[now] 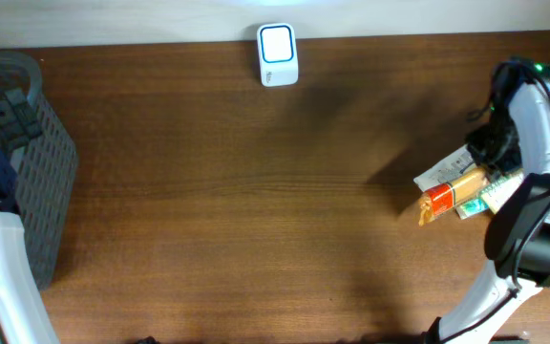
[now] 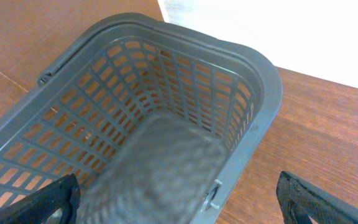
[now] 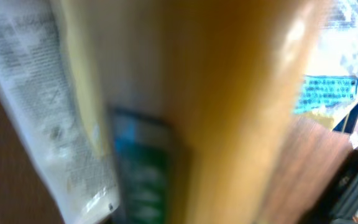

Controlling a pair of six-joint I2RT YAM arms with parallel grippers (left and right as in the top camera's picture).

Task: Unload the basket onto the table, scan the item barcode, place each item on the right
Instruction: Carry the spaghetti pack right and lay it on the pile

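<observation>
Overhead, the scanner (image 1: 277, 55) sits at twelve o'clock. The orange packet (image 1: 450, 194) lies at three o'clock on other wrappers (image 1: 442, 173), under the right gripper (image 1: 485, 162). Left wrist: the left gripper (image 2: 179, 202) gapes wide, empty, above the grey basket (image 2: 260, 93). Right wrist: the packet fills the blurred view, and I cannot tell whether the jaws clasp it.

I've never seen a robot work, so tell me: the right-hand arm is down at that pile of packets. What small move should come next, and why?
Probably closing the right gripper on the orange packet. That packet fills the wrist camera, so the gripper is right at it, and it lies among other packets, far from the white scanner at the back.
</observation>
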